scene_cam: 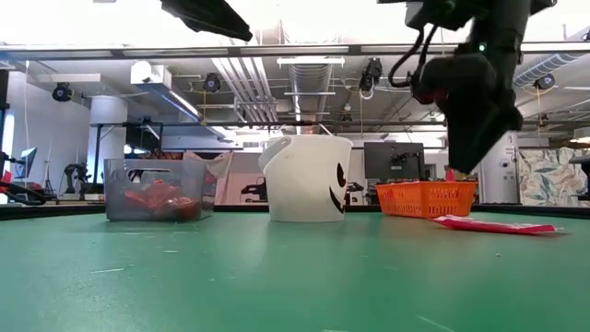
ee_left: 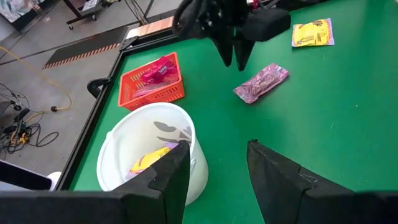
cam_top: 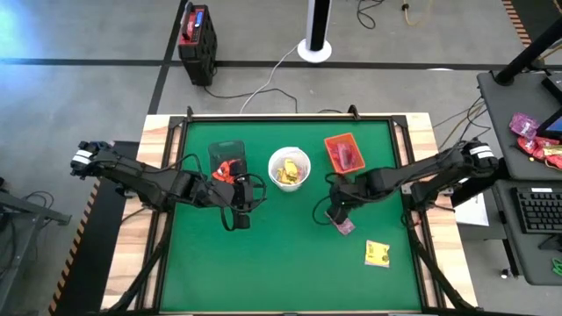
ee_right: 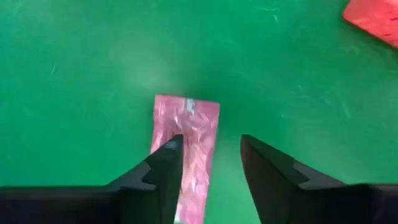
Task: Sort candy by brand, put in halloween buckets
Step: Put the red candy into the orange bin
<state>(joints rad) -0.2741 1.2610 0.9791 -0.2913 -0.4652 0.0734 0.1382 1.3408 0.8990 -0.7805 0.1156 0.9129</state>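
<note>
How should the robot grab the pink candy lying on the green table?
Probably from straight above. The pink candy packet lies flat on the green table, so there is no edge to get under from the side. Pinching across its narrow width, near the middle, looks best. The right gripper hangs over it with fingers apart, one finger above the wrapper, so shifting sideways to straddle it should help.
</note>
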